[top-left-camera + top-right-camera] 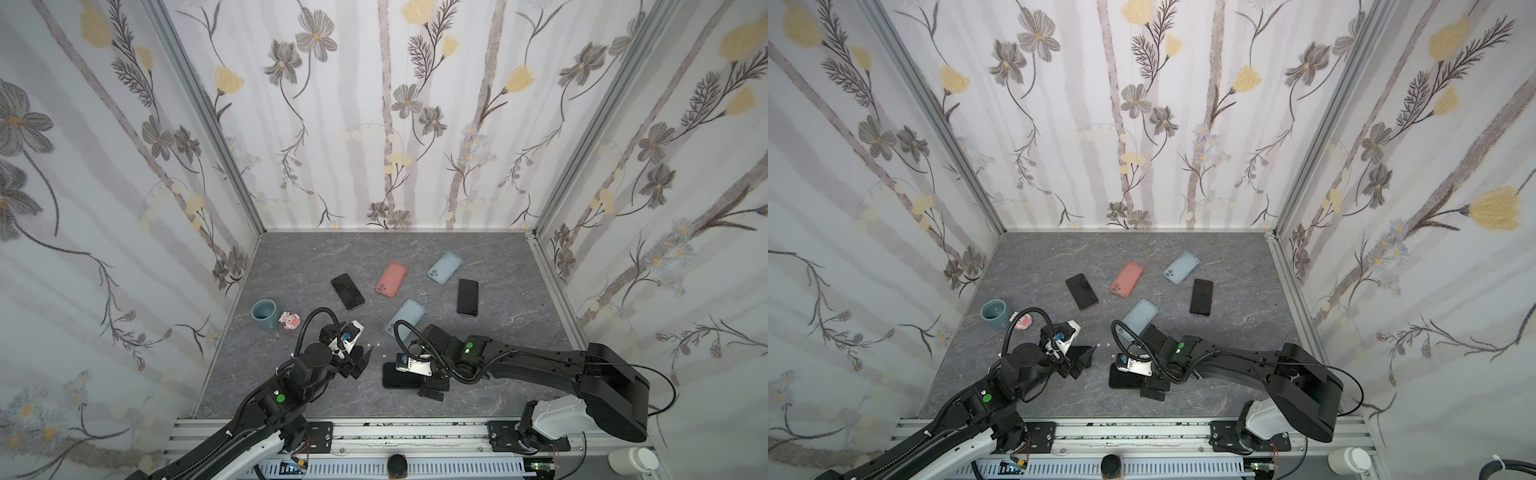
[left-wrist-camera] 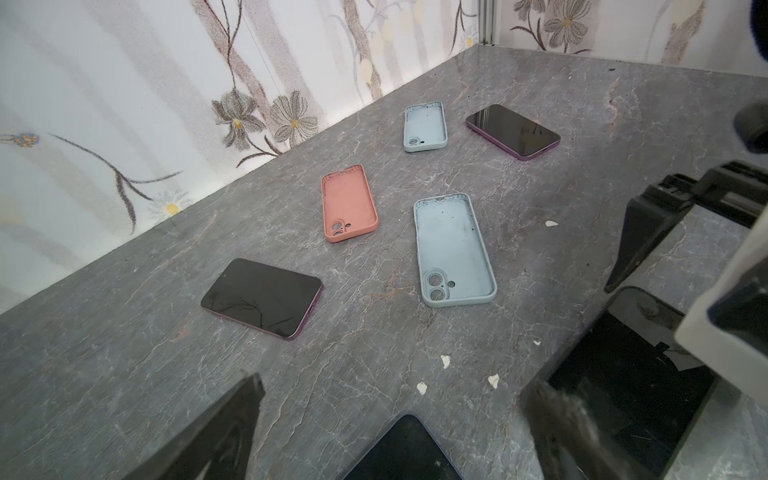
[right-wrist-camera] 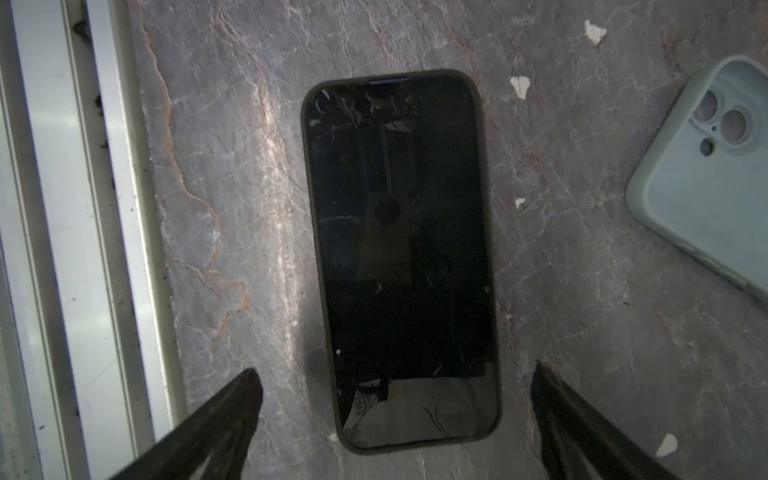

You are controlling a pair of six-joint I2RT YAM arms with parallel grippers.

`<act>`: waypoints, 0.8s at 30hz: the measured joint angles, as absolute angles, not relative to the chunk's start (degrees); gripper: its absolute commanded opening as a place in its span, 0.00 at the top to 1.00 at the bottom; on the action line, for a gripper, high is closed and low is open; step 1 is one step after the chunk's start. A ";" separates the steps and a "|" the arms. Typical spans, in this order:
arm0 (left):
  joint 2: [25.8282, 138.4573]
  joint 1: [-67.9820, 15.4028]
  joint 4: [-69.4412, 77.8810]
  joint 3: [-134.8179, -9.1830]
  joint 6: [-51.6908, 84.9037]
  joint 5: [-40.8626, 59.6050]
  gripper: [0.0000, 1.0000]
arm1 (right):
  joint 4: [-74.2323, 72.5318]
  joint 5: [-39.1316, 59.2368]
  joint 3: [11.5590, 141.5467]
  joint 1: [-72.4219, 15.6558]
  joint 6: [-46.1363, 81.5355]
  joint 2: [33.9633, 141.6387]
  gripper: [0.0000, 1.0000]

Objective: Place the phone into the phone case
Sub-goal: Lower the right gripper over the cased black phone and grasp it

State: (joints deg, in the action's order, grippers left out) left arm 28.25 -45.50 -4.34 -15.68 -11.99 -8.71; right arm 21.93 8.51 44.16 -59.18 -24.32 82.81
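Hovering left gripper (image 2: 395,382): fingers spread, empty, over a bare phone (image 2: 403,449) lying flat, near, left of centre.
Near blue case (image 2: 455,253): empty, open side up, just beyond that phone; right arm (image 1: 540,365) overhangs its near end in both top views.
Right gripper (image 3: 397,370): fingers spread, empty, straddling a cased phone (image 3: 399,257), apparently already seated.
Risk: thin flat phone may skid out of a pinch; arms close, a reach to the case could clip the right wrist; reversed camera end would block seating.

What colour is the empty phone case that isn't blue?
The empty case is salmon pink, clearest in the left wrist view.
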 measured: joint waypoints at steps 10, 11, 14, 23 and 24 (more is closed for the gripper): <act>28.08 -44.77 -4.05 -15.49 -11.99 -7.44 0.00 | 21.71 9.93 46.83 -59.11 -24.73 86.13 0.00; 28.05 -44.69 -4.03 -15.46 -11.99 -7.42 0.00 | 21.91 10.20 47.00 -59.11 -24.73 86.28 0.00; 28.01 -44.47 -3.86 -15.44 -11.99 -7.33 0.00 | 22.26 10.79 47.40 -59.07 -24.75 86.70 0.00; 28.01 -44.16 -3.68 -15.29 -11.99 -7.16 0.00 | 22.55 11.64 47.94 -59.07 -24.77 89.84 0.00; 28.01 -44.14 -3.66 -15.25 -11.99 -6.96 0.00 | 22.55 11.64 47.99 -59.07 -24.77 90.13 0.00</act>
State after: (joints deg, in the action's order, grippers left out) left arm 28.01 -44.14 -3.66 -15.25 -11.99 -6.96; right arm 22.55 11.64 47.99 -59.07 -24.77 90.13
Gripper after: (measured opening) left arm 0.998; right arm 0.997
